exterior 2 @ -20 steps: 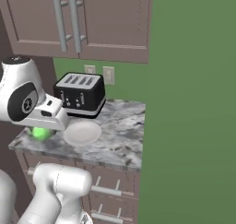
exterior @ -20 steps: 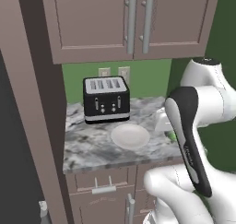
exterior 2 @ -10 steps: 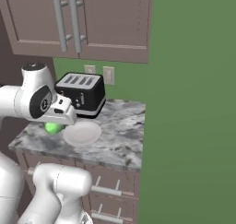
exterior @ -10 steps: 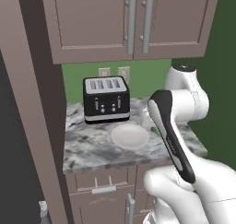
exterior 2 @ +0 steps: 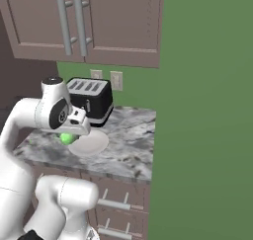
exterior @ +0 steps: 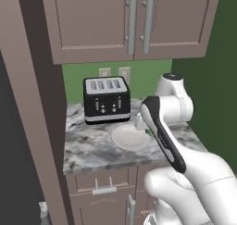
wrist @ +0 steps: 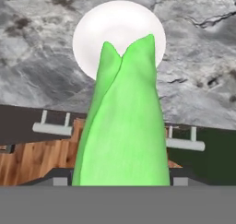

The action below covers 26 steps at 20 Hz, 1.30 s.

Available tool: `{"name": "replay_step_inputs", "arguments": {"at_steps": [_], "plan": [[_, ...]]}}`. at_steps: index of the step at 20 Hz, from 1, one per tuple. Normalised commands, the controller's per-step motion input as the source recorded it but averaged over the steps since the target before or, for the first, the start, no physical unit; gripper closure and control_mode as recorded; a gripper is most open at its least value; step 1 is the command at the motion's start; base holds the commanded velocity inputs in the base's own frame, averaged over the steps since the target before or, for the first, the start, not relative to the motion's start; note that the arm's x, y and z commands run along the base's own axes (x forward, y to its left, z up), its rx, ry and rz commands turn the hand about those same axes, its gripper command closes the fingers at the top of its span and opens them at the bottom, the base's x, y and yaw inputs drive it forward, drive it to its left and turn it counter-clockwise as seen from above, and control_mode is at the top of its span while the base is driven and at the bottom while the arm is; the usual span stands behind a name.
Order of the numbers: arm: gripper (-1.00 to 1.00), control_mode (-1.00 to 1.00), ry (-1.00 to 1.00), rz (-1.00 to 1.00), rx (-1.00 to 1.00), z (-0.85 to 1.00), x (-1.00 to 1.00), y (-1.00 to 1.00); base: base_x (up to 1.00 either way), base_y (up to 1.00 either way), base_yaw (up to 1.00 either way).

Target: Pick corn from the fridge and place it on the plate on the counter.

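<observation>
My gripper (exterior 2: 68, 134) is shut on the corn (exterior 2: 64, 139), a glossy bright green cob. It hangs just above the counter (exterior 2: 129, 147), at the near-left rim of the off-white plate (exterior 2: 93, 143). In the hand view the corn (wrist: 122, 126) stands large in the middle, its pointed tip overlapping the plate (wrist: 115, 29) on the marbled counter (wrist: 37, 75). From the left base view the plate (exterior: 129, 137) lies in front of the toaster, and my forearm covers the hand beside it. The fridge is out of view.
A black slotted toaster (exterior: 106, 99) stands behind the plate against the green wall. Brown wall cabinets (exterior: 125, 22) hang above. Drawers with metal handles (wrist: 50, 128) run below the counter's front edge. Bare marbled top lies right of the plate (exterior 2: 131, 135).
The arm has swung in over the counter, carrying the corn from near the counter's edge to the plate's rim. The toaster and plate have not moved.
</observation>
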Motion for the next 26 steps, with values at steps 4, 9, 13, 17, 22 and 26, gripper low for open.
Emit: {"name": "replay_step_inputs", "arguments": {"at_steps": [4, 9, 13, 17, 22, 26], "plan": [[1.0, -1.0, 0.02, 0.02, 0.0, -0.45, 0.64, 0.0, 0.0, 0.0, 0.0], [1.0, -1.0, 0.05, 0.02, 0.0, -0.45, 0.57, 0.01, 0.0, 0.0, 0.0], [1.0, -1.0, 0.11, 0.03, 0.0, -0.46, 0.46, 0.06, 0.0, 0.0, 0.0], [1.0, -1.0, 0.11, 0.02, 0.0, -0.51, 0.46, 0.16, 0.0, 0.0, 0.0], [1.0, -1.0, 0.06, 0.01, 0.0, -0.42, 0.49, 0.14, 0.0, 0.0, 0.0], [1.0, -1.0, 0.0, 0.01, 0.0, -0.22, 0.45, 0.02, 0.0, 0.0, 0.0]]}}
